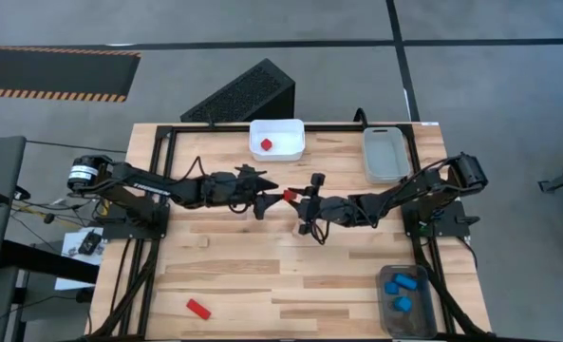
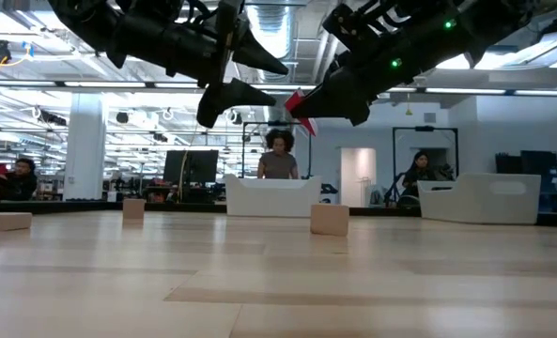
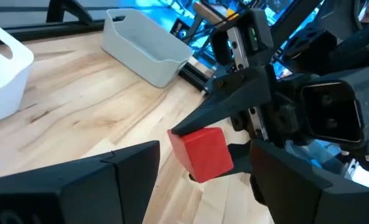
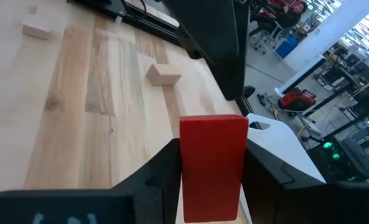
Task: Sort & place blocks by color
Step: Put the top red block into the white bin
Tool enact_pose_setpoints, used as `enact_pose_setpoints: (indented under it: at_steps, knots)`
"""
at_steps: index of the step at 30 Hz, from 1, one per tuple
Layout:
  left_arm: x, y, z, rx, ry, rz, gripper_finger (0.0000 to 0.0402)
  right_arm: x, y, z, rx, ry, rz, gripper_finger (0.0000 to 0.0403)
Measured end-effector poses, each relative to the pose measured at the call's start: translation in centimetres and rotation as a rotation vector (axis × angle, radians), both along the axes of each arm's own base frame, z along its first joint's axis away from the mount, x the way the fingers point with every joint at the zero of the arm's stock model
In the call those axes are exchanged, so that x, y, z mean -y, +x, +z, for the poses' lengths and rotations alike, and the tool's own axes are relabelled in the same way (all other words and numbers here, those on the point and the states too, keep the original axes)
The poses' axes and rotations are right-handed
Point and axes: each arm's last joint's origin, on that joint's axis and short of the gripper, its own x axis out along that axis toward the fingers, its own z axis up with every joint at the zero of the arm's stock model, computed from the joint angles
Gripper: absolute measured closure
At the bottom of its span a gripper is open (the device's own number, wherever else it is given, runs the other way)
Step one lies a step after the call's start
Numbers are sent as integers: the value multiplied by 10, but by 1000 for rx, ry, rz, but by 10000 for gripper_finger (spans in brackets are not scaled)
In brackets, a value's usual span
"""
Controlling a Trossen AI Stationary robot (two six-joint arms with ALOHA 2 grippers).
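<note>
While the right gripper (image 4: 212,180) pinches a red block (image 4: 213,167) between its two fingers, it holds the block high in the air over the middle of the table (image 1: 290,275); the left gripper (image 1: 273,189) is moving toward it with its fingers spread wide, not yet around the block and not touching it; this looks like a pass from one arm to the other; next the left fingers should squeeze the block before the right ones let go; a white bin (image 1: 277,139) nearby already has one red block in it.
</note>
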Motion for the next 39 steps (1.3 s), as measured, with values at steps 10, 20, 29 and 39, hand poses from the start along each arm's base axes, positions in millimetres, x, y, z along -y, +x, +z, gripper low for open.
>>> enact_pose_setpoints:
  at_steps: [10,20,29,39]
  knots:
    - [5,21,-28,44,-39,-58,161,-3,0,-1,1,29,30,251]
    - [-6,21,-30,53,-71,-35,161,-3,0,-1,4,31,28,251]
    - [-10,21,-31,42,-106,-2,161,2,0,-1,1,28,4,249]
    - [-11,30,-21,31,-84,-19,162,1,1,0,14,32,11,249]
